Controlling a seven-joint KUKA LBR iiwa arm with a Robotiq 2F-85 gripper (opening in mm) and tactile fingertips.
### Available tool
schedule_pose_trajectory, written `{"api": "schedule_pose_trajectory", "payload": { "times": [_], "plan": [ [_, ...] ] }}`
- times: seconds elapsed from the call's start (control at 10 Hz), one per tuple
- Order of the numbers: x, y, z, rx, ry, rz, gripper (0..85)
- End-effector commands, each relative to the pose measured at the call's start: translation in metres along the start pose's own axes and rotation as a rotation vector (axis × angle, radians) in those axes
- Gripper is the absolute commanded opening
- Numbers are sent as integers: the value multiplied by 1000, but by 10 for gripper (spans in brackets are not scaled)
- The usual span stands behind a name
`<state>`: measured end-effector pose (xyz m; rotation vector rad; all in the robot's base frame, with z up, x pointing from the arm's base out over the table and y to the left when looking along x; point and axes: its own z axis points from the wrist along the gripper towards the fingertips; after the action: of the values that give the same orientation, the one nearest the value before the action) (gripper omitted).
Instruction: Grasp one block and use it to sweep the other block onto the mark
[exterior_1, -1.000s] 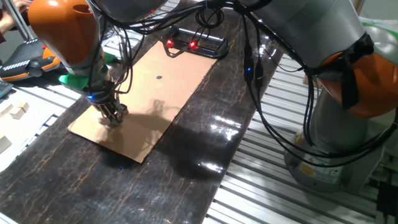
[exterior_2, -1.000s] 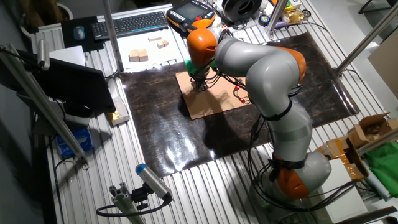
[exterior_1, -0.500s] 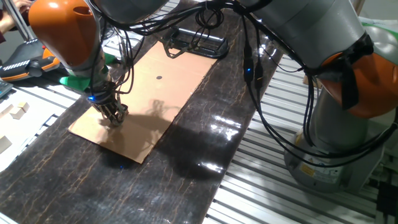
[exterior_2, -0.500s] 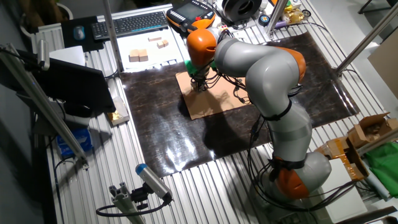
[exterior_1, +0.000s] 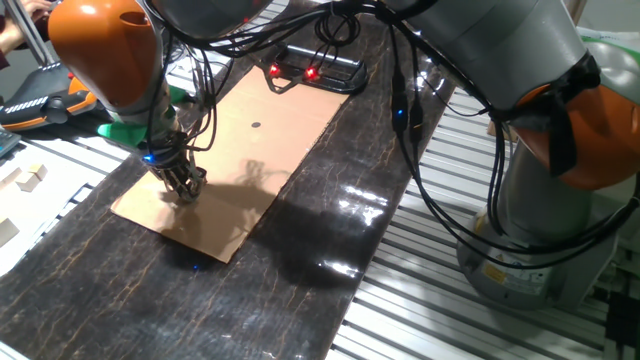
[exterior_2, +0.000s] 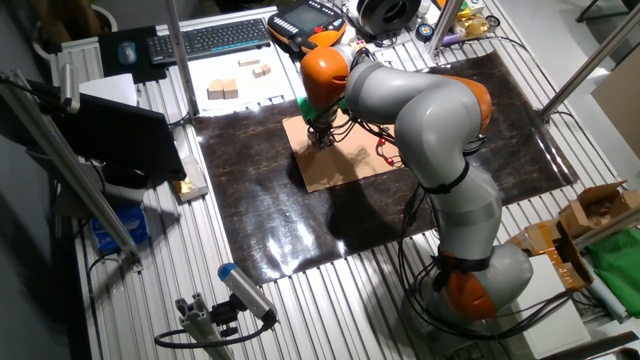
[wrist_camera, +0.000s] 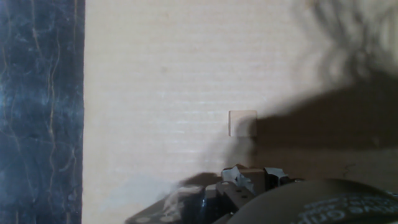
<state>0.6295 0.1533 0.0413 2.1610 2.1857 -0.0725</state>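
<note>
Reaching down over the flat tan cardboard sheet (exterior_1: 262, 150), the grey and orange robot arm (exterior_2: 420, 110) holds its two-finger gripper (exterior_1: 183, 190) low at the sheet's surface, close to the sheet's near left corner as one fixed view shows it. The fingers (exterior_1: 189, 183) stand narrow, tips close together, and a small tan wooden block (wrist_camera: 252, 171) shows between them in the hand view, partly hidden by the gripper body; whether they press on it cannot be told for certain. Just beyond the fingertips in that view lies a second small tan wooden cube (wrist_camera: 242, 123), flat on the cardboard and apart from the held block, at the edge of the arm's shadow. The small black round ink mark (exterior_1: 256, 125) sits further along the sheet, toward its middle and well apart from the gripper. The cardboard lies on a dark marbled mat (exterior_1: 330, 230) that covers the slatted metal desk (exterior_1: 420, 300). At the sheet's far end stands a black wire frame with two red lights (exterior_1: 312, 70). On the desk past the mat's edge, in the other fixed view, spare wooden blocks (exterior_2: 224, 90) rest on a white sheet beside a black keyboard (exterior_2: 210, 38).
</note>
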Motion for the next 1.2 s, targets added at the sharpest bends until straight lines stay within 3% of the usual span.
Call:
{"api": "schedule_pose_trajectory", "payload": {
  "times": [0.0, 1.1],
  "plan": [
    [0, 0, 0, 0, -4, 0, 7],
    [-5, 1, 1, 2, -14, -4, 7]
  ]
}}
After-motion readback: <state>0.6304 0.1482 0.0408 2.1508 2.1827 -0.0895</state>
